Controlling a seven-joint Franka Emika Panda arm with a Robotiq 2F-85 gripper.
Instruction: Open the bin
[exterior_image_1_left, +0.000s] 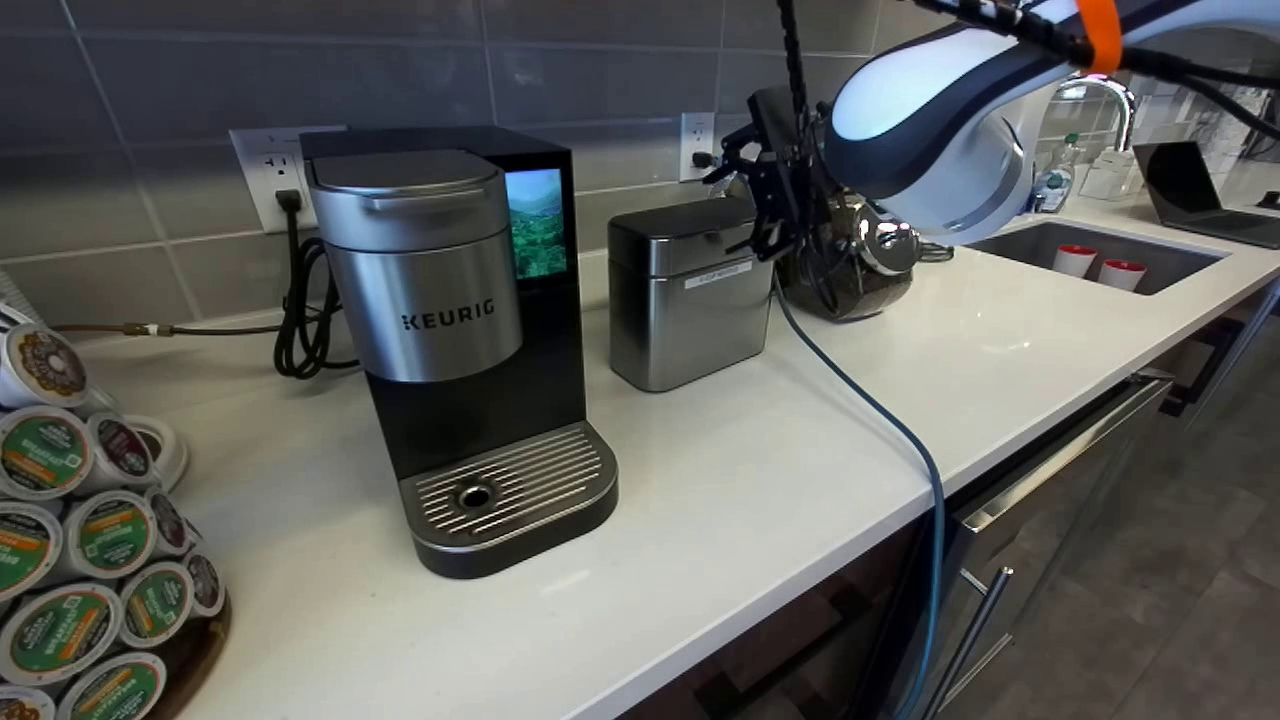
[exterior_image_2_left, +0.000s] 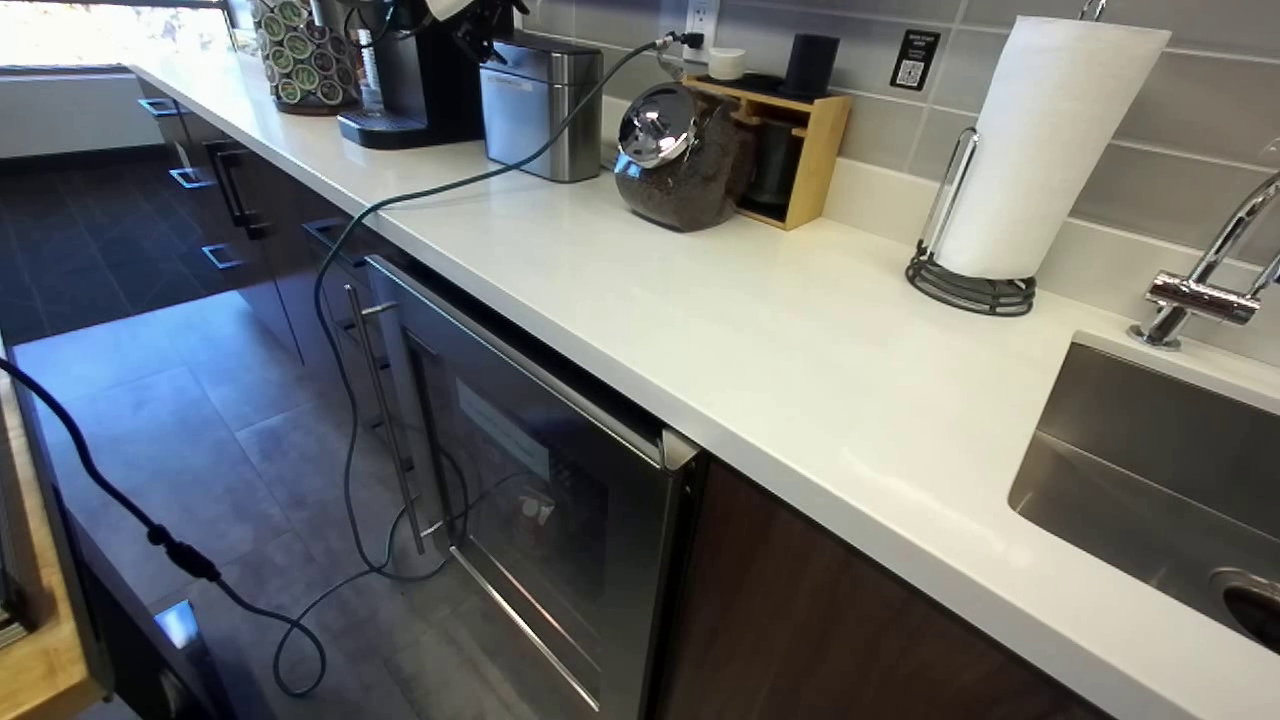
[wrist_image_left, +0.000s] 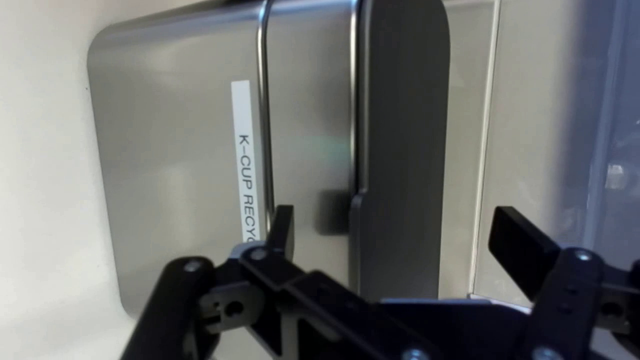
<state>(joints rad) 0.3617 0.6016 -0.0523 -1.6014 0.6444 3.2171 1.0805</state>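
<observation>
Just ahead of gripper (wrist_image_left: 397, 232): closed bin (wrist_image_left: 302, 145).

Smooth metal bin (wrist_image_left: 305, 140), matt top (wrist_image_left: 407, 125)

- Far L on ctr (exterior_image_1_left: 720, 500) in an exterior view, pods (exterior_image_1_left: 118, 535), w/ coffee mkr (exterior_image_1_left: 430, 275) just R of them.
- Next along, bin (exterior_image_1_left: 690, 325) sits btwn coffee mkr & jar (exterior_image_1_left: 865, 285).
- Wrist view: gripper (wrist_image_left: 395, 222) up before bin, fingers (wrist_image_left: 520, 250) either side of lid (wrist_image_left: 407, 150).
- Far R, two cups (exterior_image_1_left: 1073, 264) in sink (exterior_image_1_left: 1168, 263).
- In an exterior view, shelf (exterior_image_2_left: 830, 150) behind jar, towel roll (exterior_image_2_left: 1040, 150) btwn shelf & sink.
</observation>
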